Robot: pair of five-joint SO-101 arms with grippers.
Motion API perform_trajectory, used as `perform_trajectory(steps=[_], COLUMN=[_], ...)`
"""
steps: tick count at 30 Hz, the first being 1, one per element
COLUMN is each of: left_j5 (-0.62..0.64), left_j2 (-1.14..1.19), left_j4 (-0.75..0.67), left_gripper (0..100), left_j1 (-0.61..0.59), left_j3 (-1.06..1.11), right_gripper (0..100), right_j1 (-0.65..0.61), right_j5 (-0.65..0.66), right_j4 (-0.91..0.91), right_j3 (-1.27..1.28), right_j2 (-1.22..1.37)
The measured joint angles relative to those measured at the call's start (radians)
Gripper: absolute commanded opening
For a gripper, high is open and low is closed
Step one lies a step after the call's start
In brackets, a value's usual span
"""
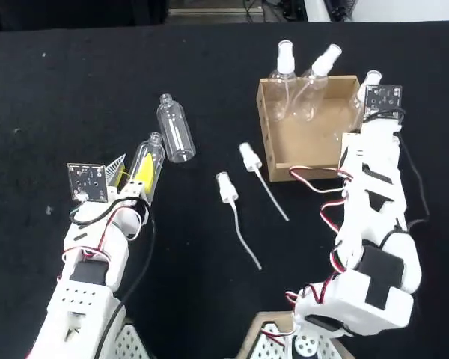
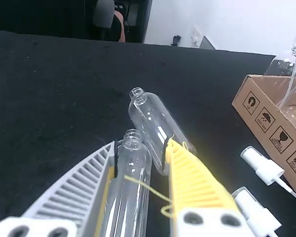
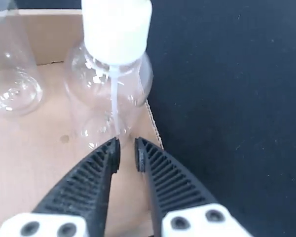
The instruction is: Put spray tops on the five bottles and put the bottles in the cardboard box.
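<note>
A clear open-necked bottle [image 2: 132, 177] lies on the black table between the grey and yellow fingers of my left gripper [image 2: 140, 144], which is open and straddles it, with a dark gap on the yellow side. In the high view that bottle [image 1: 150, 155] is at the left. A second open bottle [image 1: 174, 129] lies just beyond it. Two white spray tops [image 1: 227, 187] [image 1: 249, 157] lie mid-table. The cardboard box [image 1: 278, 166] holds three capped bottles. My right gripper [image 3: 127, 148] is shut over the box floor, just short of the capped bottle [image 3: 108, 84] in the corner.
The right arm [image 1: 370, 161] stretches over the box's right wall. The spray tops' long dip tubes [image 1: 247, 239] trail toward the front. Bare black tabletop spreads at the far left and in front between the arms.
</note>
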Motion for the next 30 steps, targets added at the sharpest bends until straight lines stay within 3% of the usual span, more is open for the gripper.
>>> perform_trajectory(steps=[30], left_j5=[0.000], left_j2=[0.000], left_j4=[0.000], left_gripper=[16], left_j1=[-0.008], left_j3=[0.000], right_gripper=[2.5], right_j1=[-0.014], right_j5=[-0.002], right_j4=[-0.035], right_j3=[-0.109], right_j2=[0.107])
